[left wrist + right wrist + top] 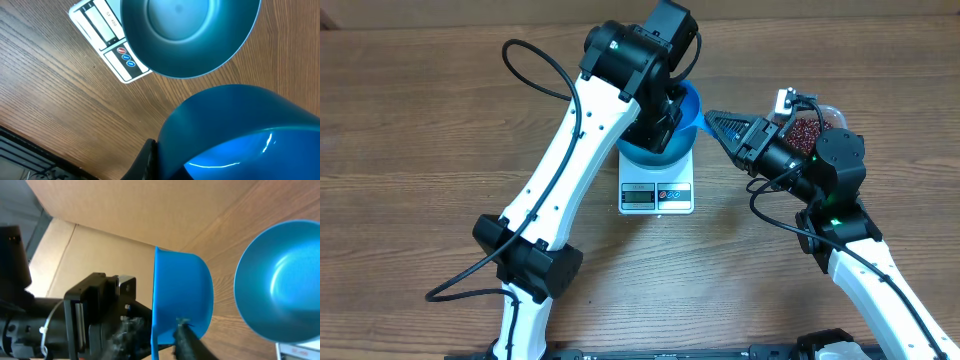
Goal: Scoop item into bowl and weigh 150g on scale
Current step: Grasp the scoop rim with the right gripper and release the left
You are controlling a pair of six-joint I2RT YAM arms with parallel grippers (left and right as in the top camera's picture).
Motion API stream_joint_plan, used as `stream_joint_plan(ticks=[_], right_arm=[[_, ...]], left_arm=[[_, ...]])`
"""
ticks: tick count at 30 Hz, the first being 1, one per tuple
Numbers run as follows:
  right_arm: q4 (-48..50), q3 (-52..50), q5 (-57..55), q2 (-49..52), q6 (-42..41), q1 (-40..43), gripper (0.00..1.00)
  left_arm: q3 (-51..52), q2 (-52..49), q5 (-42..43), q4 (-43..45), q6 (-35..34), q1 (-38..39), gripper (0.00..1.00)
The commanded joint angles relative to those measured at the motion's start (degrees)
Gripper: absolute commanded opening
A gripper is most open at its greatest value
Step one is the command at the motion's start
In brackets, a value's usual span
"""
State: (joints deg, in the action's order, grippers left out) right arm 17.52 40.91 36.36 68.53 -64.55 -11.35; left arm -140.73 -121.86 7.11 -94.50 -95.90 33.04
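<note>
Handover, I judged: my left fingers (145,162) clamped the small blue plastic scoop (182,295); my right fingers (189,340) were at it, grip unclear. Next needed a firm right hold.

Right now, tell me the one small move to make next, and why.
Probably close the right pincer firmly on the scoop before the left pincer lets go. The scoop hangs over the empty bowl, seemingly held by the left pincer, and a right fingertip sits at its rim. The beans lie in their tub.
</note>
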Motion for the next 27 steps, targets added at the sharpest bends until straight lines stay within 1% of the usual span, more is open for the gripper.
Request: stream_joint_plan(ticks=[1,2,5,9,20,22,24,25,27], right_arm=[[0.2,1.1,-0.7,0.0,0.3,-0.3,0.20],[0.2,1.1,-0.7,0.0,0.3,-0.3,0.19],[0.2,1.1,-1.0,0.0,0.3,-0.3,0.11],[0.1,1.1,-0.9,0.0,0.3,-0.3,0.05],[0.1,1.1,-0.7,0.0,0.3,-0.3,0.04],[-0.1,1.1,-0.7,0.0,0.3,-0.3,0.08],[-0.3,1.1,-0.7,0.0,0.3,-0.3,0.29],[-0.3,1.1,-0.7,0.0,0.3,-0.3,0.34],[-0.3,1.1,-0.7,0.0,0.3,-0.3,0.35]], left_arm=[[-1.2,1.3,0.0,0.0,-1.0,0.4,0.04],[-1.2,1.3,0.0,0.0,-1.0,0.4,0.05],[-1.2,1.3,0.0,0.1,-1.0,0.4,0.05],[-1.2,1.3,0.0,0.1,-1.0,0.4,0.06],[-1.2,1.3,0.0,0.2,-1.0,0.4,0.07],[-1.2,1.3,0.0,0.3,-1.0,0.4,0.07],[-1.2,1.3,0.0,0.3,-1.0,0.4,0.07],[-1.2,1.3,-0.1,0.3,-1.0,0.4,0.07],[-1.2,1.3,-0.1,0.3,-1.0,0.4,0.07]])
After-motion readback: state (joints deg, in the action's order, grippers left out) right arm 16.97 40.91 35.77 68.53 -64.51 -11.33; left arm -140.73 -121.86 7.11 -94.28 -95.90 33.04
